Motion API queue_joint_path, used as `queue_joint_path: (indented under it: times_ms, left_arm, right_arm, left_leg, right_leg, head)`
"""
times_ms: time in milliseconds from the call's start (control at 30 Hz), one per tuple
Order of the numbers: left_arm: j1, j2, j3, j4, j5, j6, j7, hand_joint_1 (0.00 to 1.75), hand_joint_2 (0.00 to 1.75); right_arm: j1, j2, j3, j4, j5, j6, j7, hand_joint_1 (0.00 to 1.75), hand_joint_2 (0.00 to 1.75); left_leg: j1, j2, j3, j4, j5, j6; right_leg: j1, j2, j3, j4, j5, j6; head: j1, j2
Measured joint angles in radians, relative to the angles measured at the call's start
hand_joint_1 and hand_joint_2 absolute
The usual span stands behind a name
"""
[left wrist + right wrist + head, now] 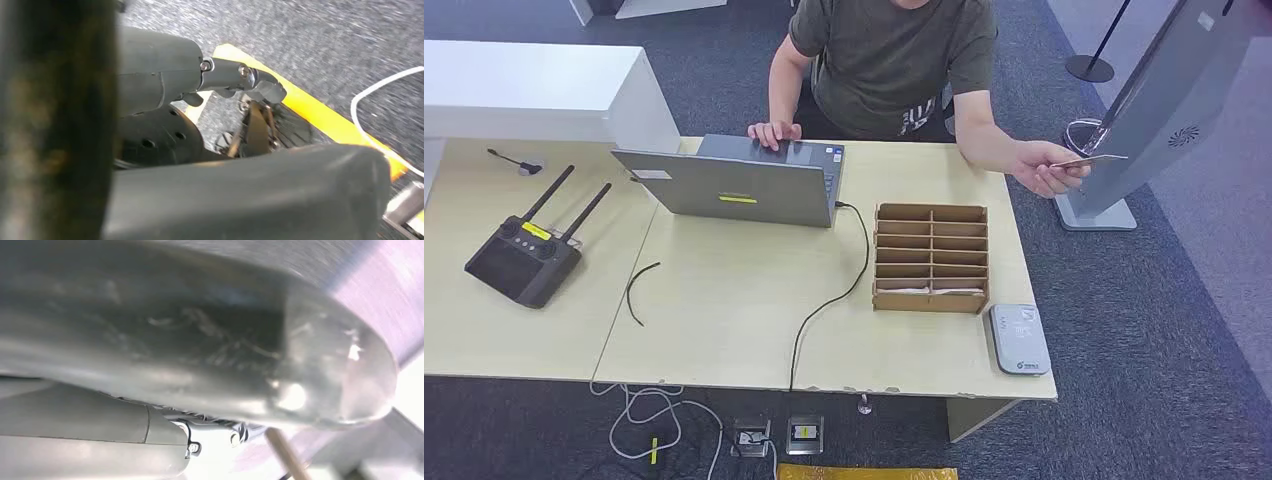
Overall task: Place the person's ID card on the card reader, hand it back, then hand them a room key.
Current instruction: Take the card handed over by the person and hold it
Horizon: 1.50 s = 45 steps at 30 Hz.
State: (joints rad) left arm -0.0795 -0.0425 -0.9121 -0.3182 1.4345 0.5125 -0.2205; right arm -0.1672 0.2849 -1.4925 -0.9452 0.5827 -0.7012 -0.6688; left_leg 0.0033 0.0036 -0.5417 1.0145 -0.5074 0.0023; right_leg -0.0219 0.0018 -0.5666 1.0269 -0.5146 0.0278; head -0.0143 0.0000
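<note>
Near edge of the table [724,340], right corner: the grey card reader [1020,339] lies flat, just right of the cardboard slot box [931,257]. A pale card-like strip shows in the box's nearest row, likely a room key, too small to be sure.

Far right, past the table's right edge and above the floor: the person's hand [1046,167] holds the ID card [1089,159] out. Card is roughly level, long axis running left-right, its free end pointing right toward a grey kiosk stand [1139,110]. The person's other hand rests on the laptop [742,180].

Left hand [235,85]: seen close in its wrist view, hanging over dark carpet and a yellow strip, nothing visibly in it; fingers too crowded against the lens to say whether spread or curled. Right hand [165,440]: blurred grey casing; state cannot be told.

Judgement: card lies forward and well to the right, so the right arm is the nearer one. Reader sits on the same side, between robot and card, so the carry is short.
</note>
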Motion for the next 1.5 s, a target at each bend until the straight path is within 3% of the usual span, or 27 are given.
queue_joint_path:
  times_ms: [67, 100, 133, 233, 267, 367, 433, 500, 567, 667, 900, 1233, 1400, 1500]
  left_arm:
    - [0.000, 0.001, 0.000, 0.000, 0.004, 0.004, 0.004, 0.00, 0.00]
    - [0.000, 0.001, 0.000, 0.000, 0.010, 0.007, 0.007, 0.00, 0.00]
    - [0.000, 0.002, -0.001, 0.000, 0.018, 0.010, 0.008, 0.00, 0.00]
    - [0.001, 0.006, -0.004, -0.001, 0.040, 0.019, 0.009, 0.00, 0.00]
    - [0.002, 0.008, -0.006, -0.001, 0.044, 0.021, 0.009, 0.00, 0.00]
    - [0.001, 0.015, -0.013, -0.002, 0.053, 0.024, 0.009, 0.00, 0.00]
    - [-0.002, 0.021, -0.022, -0.006, 0.057, 0.023, 0.005, 0.00, 0.00]
    - [-0.004, 0.027, -0.033, -0.011, 0.057, 0.018, -0.001, 0.00, 0.00]
    - [-0.011, 0.031, -0.044, -0.014, 0.057, 0.011, -0.005, 0.00, 0.00]
    - [-0.018, 0.034, -0.066, -0.020, 0.057, 0.000, -0.008, 0.00, 0.00]
    - [-0.016, 0.036, -0.107, -0.022, 0.057, -0.010, -0.019, 0.00, 0.00]
    - [-0.019, 0.047, -0.138, -0.022, 0.043, -0.023, -0.028, 0.00, 0.00]
    - [-0.021, 0.054, -0.160, -0.020, 0.018, -0.037, -0.028, 0.00, 0.00]
    - [-0.022, 0.055, -0.170, -0.019, 0.008, -0.043, -0.028, 0.00, 0.00]
  right_arm:
    - [-0.003, -0.007, 0.007, -0.067, -0.009, 0.006, 0.057, 0.00, 0.00]
    - [-0.003, -0.018, 0.016, -0.133, -0.010, 0.010, 0.131, 0.00, 0.00]
    - [0.007, -0.041, 0.029, -0.194, 0.003, 0.013, 0.224, 0.00, 0.44]
    - [0.103, -0.173, 0.114, -0.382, 0.094, 0.007, 0.652, 0.00, 1.75]
    - [0.138, -0.218, 0.146, -0.434, 0.124, 0.005, 0.775, 0.00, 1.75]
    - [0.256, -0.361, 0.237, -0.573, 0.165, 0.021, 1.008, 0.00, 1.75]
    - [0.380, -0.492, 0.333, -0.702, 0.174, 0.077, 1.184, 0.00, 1.75]
    - [0.457, -0.621, 0.428, -0.820, 0.189, 0.178, 1.292, 0.00, 1.75]
    - [0.484, -0.734, 0.502, -0.925, 0.197, 0.287, 1.334, 0.00, 1.75]
    - [0.503, -0.849, 0.599, -1.053, 0.203, 0.384, 1.349, 0.00, 1.75]
    - [0.487, -1.010, 0.811, -1.223, 0.232, 0.453, 1.357, 0.00, 1.75]
    - [0.312, -1.110, 1.152, -1.290, 0.239, 0.579, 1.359, 0.00, 1.75]
    - [0.202, -1.126, 1.332, -1.315, 0.233, 0.672, 1.359, 0.00, 1.75]
    - [0.150, -1.128, 1.414, -1.326, 0.224, 0.680, 1.360, 0.00, 1.75]
  left_leg:
    - [0.000, -0.001, 0.000, 0.000, 0.000, 0.000]
    - [0.000, -0.002, 0.000, 0.000, 0.000, 0.001]
    - [-0.001, -0.004, 0.000, 0.000, 0.001, 0.001]
    - [-0.006, -0.010, 0.000, 0.000, -0.001, 0.007]
    - [-0.007, -0.011, -0.001, 0.000, -0.002, 0.009]
    - [-0.009, -0.009, -0.001, 0.000, -0.005, 0.012]
    - [-0.011, -0.007, -0.006, 0.000, -0.006, 0.013]
    - [-0.013, -0.002, -0.011, 0.000, -0.009, 0.014]
    - [-0.013, 0.003, -0.013, 0.000, -0.011, 0.016]
    - [-0.012, -0.003, -0.013, 0.000, -0.008, 0.020]
    - [-0.011, -0.011, -0.015, 0.000, -0.006, 0.019]
    - [-0.010, -0.011, -0.015, 0.000, -0.007, 0.018]
    - [-0.010, -0.011, -0.014, 0.000, -0.007, 0.018]
    - [-0.009, -0.011, -0.015, 0.000, -0.007, 0.018]
  right_leg:
    - [0.000, -0.001, 0.001, 0.000, 0.000, 0.000]
    - [0.000, -0.002, 0.001, -0.001, 0.000, 0.000]
    - [-0.001, -0.004, 0.002, -0.001, 0.000, 0.000]
    - [-0.005, -0.011, 0.006, -0.003, -0.003, 0.005]
    - [-0.007, -0.012, 0.007, -0.002, -0.004, 0.006]
    - [-0.009, -0.010, 0.008, -0.003, -0.005, 0.008]
    - [-0.011, -0.008, 0.009, -0.003, -0.006, 0.009]
    - [-0.013, -0.003, 0.009, -0.002, -0.007, 0.011]
    - [-0.012, 0.002, 0.010, -0.003, -0.007, 0.012]
    - [-0.012, -0.006, 0.012, -0.004, -0.006, 0.014]
    - [-0.011, -0.013, 0.011, -0.004, -0.007, 0.014]
    - [-0.010, -0.012, 0.011, -0.004, -0.008, 0.014]
    - [-0.010, -0.013, 0.011, -0.004, -0.008, 0.014]
    - [-0.009, -0.012, 0.011, -0.004, -0.008, 0.014]
  head:
    - [0.000, 0.000]
    - [-0.001, 0.000]
    - [-0.001, 0.000]
    - [-0.001, 0.000]
    - [-0.001, 0.000]
    - [-0.002, 0.000]
    - [-0.003, 0.000]
    - [-0.004, 0.000]
    - [-0.005, 0.000]
    - [-0.006, 0.000]
    - [-0.006, 0.000]
    - [-0.006, 0.000]
    - [-0.006, 0.000]
    - [-0.006, 0.000]
